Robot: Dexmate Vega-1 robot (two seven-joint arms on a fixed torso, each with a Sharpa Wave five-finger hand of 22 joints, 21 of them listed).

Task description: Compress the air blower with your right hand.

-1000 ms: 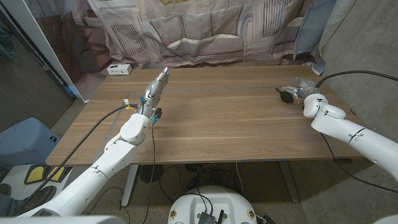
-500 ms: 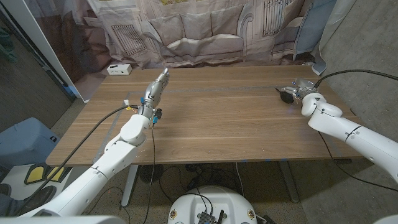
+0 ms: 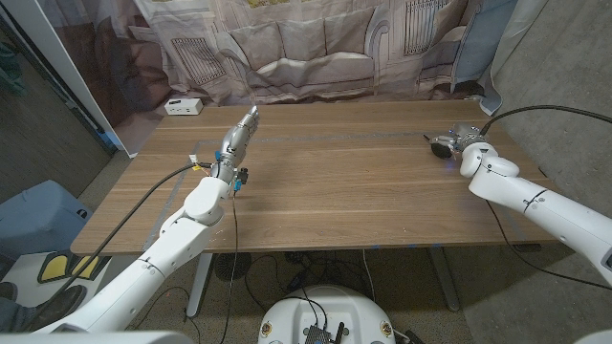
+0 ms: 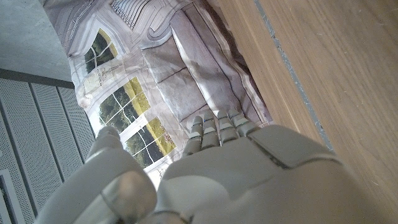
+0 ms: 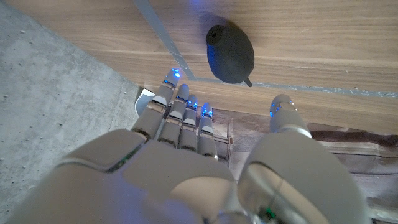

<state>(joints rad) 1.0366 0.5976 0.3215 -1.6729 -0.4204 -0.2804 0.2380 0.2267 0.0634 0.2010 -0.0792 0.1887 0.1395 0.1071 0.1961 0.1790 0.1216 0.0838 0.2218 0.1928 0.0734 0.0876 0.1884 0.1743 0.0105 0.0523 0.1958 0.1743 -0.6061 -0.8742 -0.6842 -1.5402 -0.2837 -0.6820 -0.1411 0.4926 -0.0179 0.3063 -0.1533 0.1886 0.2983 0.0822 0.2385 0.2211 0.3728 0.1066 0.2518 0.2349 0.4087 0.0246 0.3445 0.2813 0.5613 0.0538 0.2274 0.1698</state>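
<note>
0 compression is seen so far: the air blower [image 5: 230, 53] lies untouched on the wooden table [image 3: 344, 182] near its far right edge. The right hand [image 3: 463, 139] is held just beside it, fingers spread, nothing gripped. Closing round the bulb and squeezing are judged left. The left hand [image 3: 239, 139] is empty, fingers extended.

Air blower [image 3: 442, 147] partly hidden behind right hand [image 3: 466, 139].

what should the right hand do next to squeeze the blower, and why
Probably ease the right hand forward until its fingers wrap the black air blower. The right wrist view shows the fingers apart and a gap of bare table before the blower, so nothing is gripped yet.
</note>
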